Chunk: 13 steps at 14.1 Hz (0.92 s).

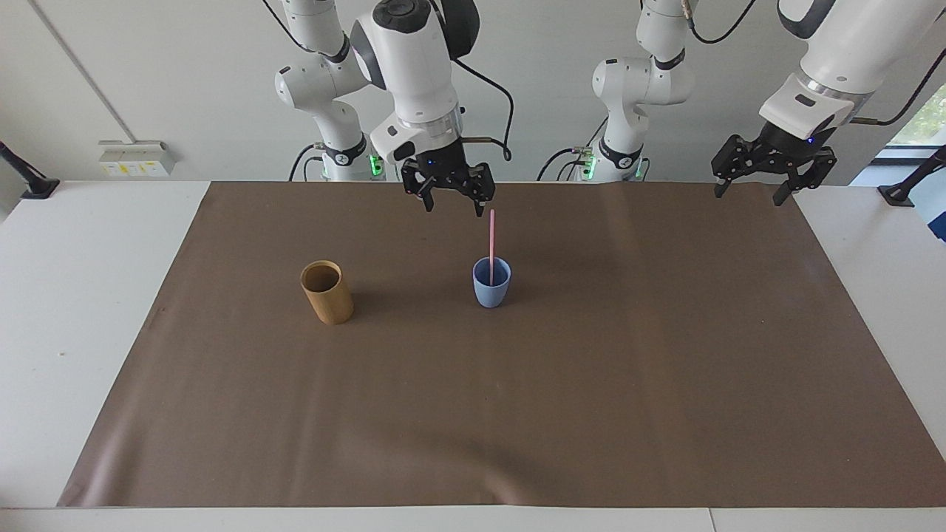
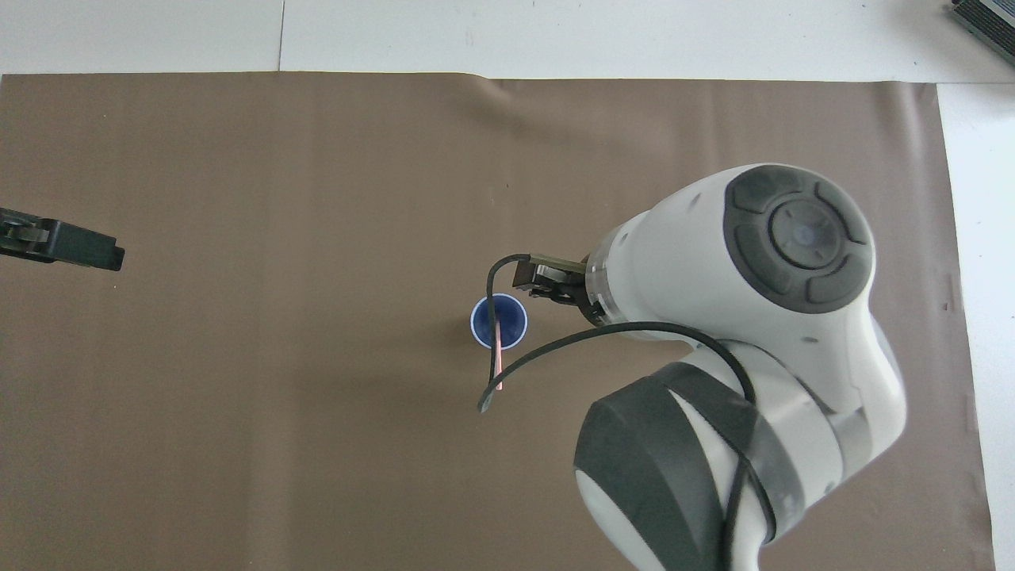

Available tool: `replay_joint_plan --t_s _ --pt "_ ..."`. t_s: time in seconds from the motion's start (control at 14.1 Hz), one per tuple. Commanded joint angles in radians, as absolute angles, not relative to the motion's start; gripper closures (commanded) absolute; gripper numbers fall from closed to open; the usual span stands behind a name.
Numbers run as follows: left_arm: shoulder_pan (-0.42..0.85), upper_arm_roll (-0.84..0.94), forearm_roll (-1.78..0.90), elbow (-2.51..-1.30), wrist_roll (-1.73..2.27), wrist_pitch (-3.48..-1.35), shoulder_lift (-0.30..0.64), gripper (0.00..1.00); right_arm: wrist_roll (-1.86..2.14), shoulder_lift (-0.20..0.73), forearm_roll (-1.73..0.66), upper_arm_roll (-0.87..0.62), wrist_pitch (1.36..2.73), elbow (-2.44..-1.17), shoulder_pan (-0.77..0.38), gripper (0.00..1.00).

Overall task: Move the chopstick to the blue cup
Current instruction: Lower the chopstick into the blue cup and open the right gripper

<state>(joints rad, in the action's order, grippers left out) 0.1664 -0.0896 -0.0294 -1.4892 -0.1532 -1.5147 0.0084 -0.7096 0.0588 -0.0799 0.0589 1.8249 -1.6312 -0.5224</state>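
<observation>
While the right gripper [image 1: 448, 198] hangs in the air with its fingers spread and nothing between them, the chopstick [image 1: 491, 246] stands free in the blue cup [image 1: 491, 283], just below and beside that gripper toward the left arm's end. Facing view: the pink stick is close to upright, its lower end inside the cup, its upper end level with the fingertips [image 1: 479, 210] but apart from them. A tan bamboo cup [image 1: 326, 292] stands on the brown mat [image 1: 591, 384], well apart from the gripper toward the right arm's end of the table. The left gripper [image 1: 751, 189] waits over the mat's edge at its own end, fingers spread, holding nothing.

Overhead view: the right arm's wrist housing covers most of its gripper [image 2: 547, 279]; only the dark body shows, just beside the blue cup [image 2: 512, 319]. The cup's round mouth is open to the camera, and the chopstick [image 2: 497, 357] crosses its rim and points toward the robots. A black cable loops past the cup. The left gripper [image 2: 79, 247] shows as a dark tip over the mat, well apart from the cup.
</observation>
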Motion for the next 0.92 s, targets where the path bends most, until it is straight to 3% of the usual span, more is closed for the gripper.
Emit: replay_joint_plan --t_s 0.0,0.36,0.85 --pt "0.155 -0.080 -0.017 -1.514 -0.167 -1.511 -0.017 0.00 -0.538 -0.004 -0.021 0.051 1.784 -1.641 -0.427 0.00" --pt "0.143 -0.080 -0.018 -1.517 -0.169 -1.513 -0.018 0.00 -0.299 -0.066 -0.020 0.054 1.588 -1.646 -0.263 0.00" --pt "0.135 -0.080 -0.020 -1.520 -0.170 -1.513 -0.018 0.00 -0.106 -0.094 -0.012 0.055 1.552 -1.635 -0.002 0.00"
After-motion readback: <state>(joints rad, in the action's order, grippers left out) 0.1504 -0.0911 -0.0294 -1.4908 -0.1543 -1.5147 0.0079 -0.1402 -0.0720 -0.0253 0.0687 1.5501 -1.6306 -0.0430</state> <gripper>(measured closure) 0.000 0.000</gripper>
